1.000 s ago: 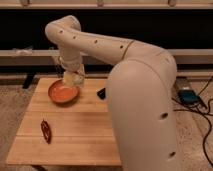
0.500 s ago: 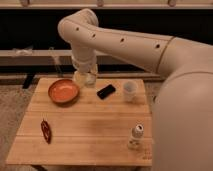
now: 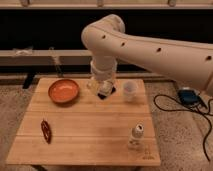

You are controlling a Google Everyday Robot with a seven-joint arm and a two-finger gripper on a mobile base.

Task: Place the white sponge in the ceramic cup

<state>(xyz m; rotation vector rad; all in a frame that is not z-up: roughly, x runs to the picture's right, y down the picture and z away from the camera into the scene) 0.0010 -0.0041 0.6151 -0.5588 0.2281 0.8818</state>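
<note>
My gripper (image 3: 103,88) hangs from the big white arm over the back middle of the wooden table (image 3: 90,130). It is shut on the white sponge (image 3: 105,89), a small pale block that shows at its tip. The ceramic cup (image 3: 130,90), white and upright, stands just right of the gripper, about a hand's width away. The sponge is above the tabletop, left of the cup's rim and not over it.
A flat black object (image 3: 108,94) lies under the gripper. An orange bowl (image 3: 63,90) sits at the back left, a dark red pepper-like thing (image 3: 46,131) at the front left, a small white bottle (image 3: 136,134) at the front right. Cables and a blue device (image 3: 187,96) lie on the floor to the right.
The arm has swung right with the sponge, from above the orange bowl, to above the black object, just left of the cup.
</note>
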